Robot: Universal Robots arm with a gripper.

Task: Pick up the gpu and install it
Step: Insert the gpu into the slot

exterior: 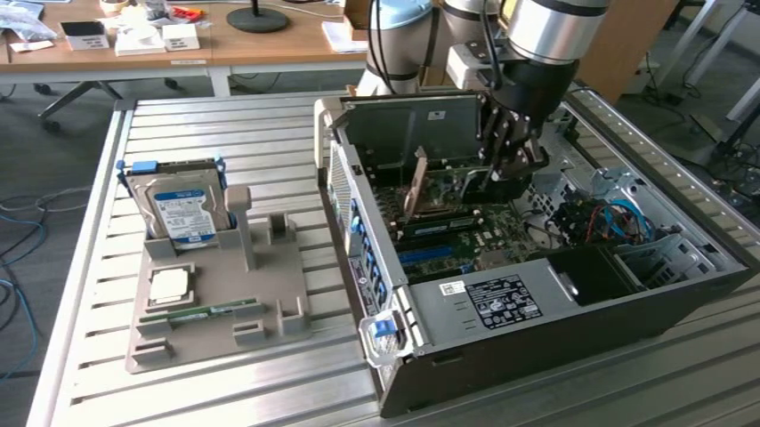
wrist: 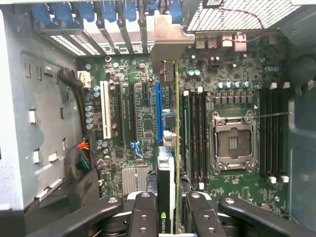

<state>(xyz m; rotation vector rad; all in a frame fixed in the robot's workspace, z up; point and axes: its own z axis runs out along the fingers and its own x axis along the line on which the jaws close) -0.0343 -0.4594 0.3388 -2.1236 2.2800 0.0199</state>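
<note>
One gpu (wrist: 166, 190), edge-on, clamped in end effector (wrist: 170, 201)

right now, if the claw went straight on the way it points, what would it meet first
Likely the motherboard: the gpu held in the claw leads edge-on, beside the blue slot. Depth is unclear.

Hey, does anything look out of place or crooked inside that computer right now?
Nothing spilled or damaged. The gripper holds the gpu on edge over the motherboard slots, in line with them. The processor socket sits bare.
</note>
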